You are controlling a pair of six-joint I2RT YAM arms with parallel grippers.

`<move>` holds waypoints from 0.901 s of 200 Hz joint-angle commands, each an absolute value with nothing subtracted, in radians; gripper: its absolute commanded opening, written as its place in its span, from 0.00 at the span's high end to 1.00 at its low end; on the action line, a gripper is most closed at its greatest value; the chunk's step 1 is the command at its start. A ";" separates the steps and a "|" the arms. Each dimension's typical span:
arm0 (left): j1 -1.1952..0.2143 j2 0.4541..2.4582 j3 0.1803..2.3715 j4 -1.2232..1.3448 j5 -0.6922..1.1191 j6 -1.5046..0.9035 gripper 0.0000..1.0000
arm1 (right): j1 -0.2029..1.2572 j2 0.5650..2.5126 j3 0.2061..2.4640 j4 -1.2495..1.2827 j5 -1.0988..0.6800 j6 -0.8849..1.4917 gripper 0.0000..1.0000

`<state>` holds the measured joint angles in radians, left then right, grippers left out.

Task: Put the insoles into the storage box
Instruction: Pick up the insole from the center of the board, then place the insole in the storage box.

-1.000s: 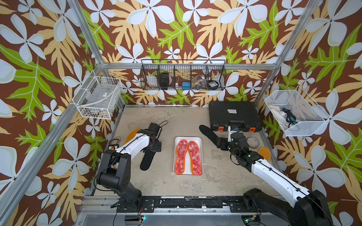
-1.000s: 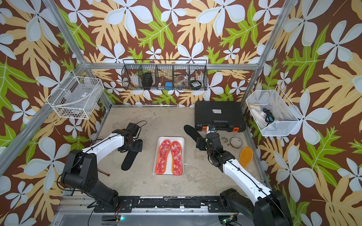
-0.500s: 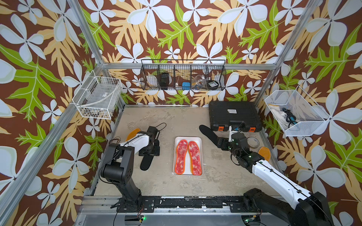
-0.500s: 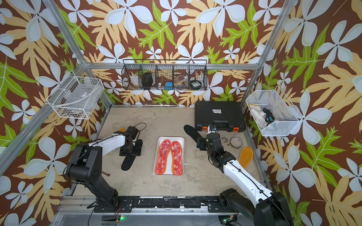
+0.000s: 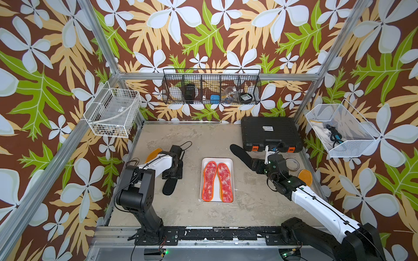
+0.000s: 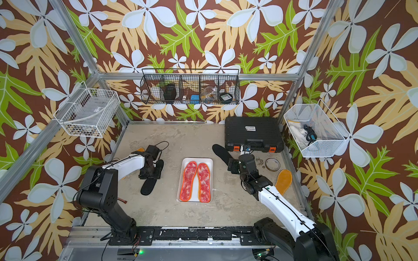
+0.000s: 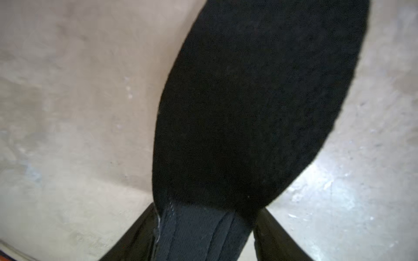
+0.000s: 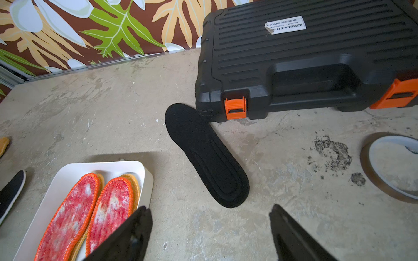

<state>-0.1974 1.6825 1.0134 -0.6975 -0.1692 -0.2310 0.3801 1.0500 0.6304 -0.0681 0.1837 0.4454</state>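
The storage box (image 5: pixel 217 160) at the table's middle holds two red-white insoles (image 5: pixel 209 180) lying on orange-yellow insoles (image 8: pixel 134 180), so I judge the job about half done. Four remain outside. A black insole (image 7: pixel 260 101) has its narrow middle between my left gripper's (image 7: pixel 207 214) jaws, though I cannot tell whether they pinch it. A second black insole (image 8: pixel 205 156) touches the black case (image 8: pixel 305 56), just ahead of my right gripper (image 8: pixel 210 209), which is wide open and empty. There are also a right-edge orange insole (image 5: pixel 305 177) and a left-side orange insole (image 5: pixel 154 154).
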 commanded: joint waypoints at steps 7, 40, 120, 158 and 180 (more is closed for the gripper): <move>-0.195 1.643 1.037 -0.698 -0.217 -0.251 0.34 | 0.382 1.053 0.638 -0.047 0.195 0.454 0.14; -0.195 1.600 1.067 -0.715 -0.219 -0.273 0.33 | 0.382 1.062 0.639 -0.044 0.192 0.456 0.15; -0.384 1.492 1.199 -0.775 -0.178 -0.434 0.33 | 0.382 1.101 0.655 -0.046 0.171 0.463 0.15; -0.560 1.478 1.206 -0.716 -0.157 -0.600 0.33 | 0.384 1.117 0.684 -0.068 0.106 0.475 0.15; -0.651 1.523 1.212 -0.689 -0.150 -0.673 0.32 | 0.403 1.121 0.694 -0.077 0.094 0.475 0.16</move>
